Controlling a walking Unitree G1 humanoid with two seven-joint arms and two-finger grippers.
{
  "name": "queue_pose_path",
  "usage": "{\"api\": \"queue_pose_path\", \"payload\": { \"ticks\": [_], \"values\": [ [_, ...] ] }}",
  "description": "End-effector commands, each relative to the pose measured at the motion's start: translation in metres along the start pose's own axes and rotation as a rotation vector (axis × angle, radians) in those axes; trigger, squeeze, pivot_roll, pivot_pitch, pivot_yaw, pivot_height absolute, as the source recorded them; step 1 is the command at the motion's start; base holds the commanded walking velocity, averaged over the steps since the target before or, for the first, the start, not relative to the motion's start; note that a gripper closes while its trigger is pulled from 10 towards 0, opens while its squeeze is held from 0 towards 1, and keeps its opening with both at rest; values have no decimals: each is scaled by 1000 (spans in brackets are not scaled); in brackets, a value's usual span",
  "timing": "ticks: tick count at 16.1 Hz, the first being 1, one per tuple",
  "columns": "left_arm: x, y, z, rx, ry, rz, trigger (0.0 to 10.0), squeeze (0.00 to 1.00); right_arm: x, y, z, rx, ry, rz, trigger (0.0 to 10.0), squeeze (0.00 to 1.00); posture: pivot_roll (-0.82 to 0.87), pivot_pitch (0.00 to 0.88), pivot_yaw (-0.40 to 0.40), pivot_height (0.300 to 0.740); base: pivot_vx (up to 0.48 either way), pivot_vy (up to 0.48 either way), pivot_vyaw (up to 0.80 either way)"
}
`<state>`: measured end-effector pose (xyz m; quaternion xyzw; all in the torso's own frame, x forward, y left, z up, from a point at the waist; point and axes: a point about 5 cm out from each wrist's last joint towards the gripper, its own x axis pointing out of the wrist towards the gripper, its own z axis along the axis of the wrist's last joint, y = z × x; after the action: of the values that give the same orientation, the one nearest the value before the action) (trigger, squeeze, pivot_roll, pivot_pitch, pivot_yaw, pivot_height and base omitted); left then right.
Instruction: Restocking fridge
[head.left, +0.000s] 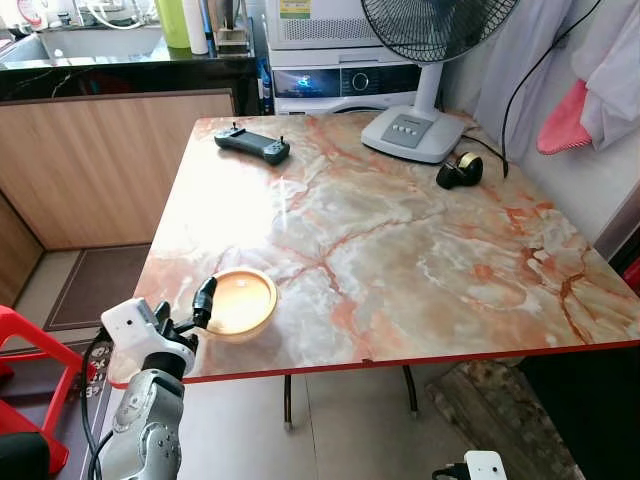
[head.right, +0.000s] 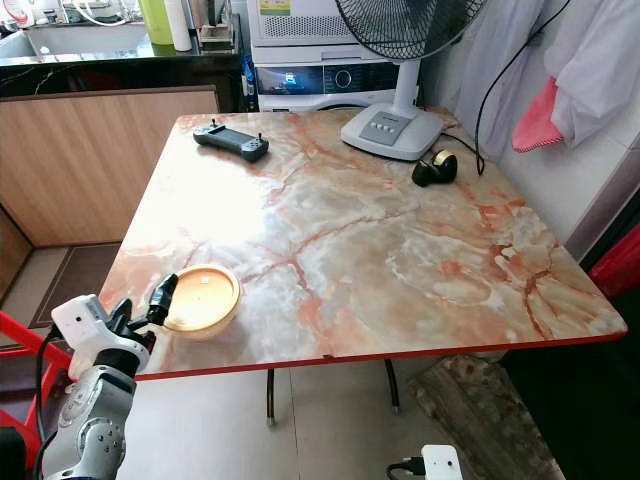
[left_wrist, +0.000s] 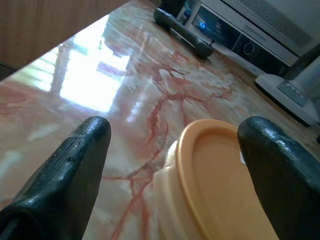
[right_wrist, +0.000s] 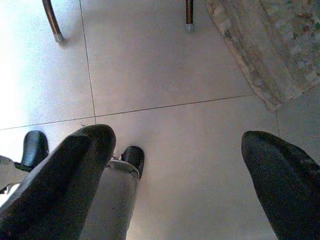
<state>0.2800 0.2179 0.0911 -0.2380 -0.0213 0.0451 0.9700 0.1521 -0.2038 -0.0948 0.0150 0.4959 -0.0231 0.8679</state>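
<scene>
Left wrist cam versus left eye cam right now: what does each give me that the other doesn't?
Left wrist view alone: a close look along the open left gripper, one finger on bare marble and the other over the edge of the lid of the orange container, so no grasp yet.

Left eye view alone: the whole marble table, the tape dispenser and the red chair.

Both: the container at the table's near left edge and the black controller at the far side.
</scene>
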Motion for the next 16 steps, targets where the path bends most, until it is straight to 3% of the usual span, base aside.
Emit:
{"api": "queue_pose_path", "payload": {
  "ticks": [1,5,16],
  "values": [
    [1,0,-2,-22,6,-3,10000,0,0,0,0,0,-3,-1,10000,0,73,0,-29,740,0,0,0],
    [1,-11,-11,-144,57,-142,10000,0,0,-2,1,-20,-7,-2,10000,0,65,0,-36,740,0,0,0],
    [-3,0,-15,-184,70,-142,10000,0,0,-2,2,-34,-9,4,10000,0,66,0,-44,740,0,0,0]
  ]
}}
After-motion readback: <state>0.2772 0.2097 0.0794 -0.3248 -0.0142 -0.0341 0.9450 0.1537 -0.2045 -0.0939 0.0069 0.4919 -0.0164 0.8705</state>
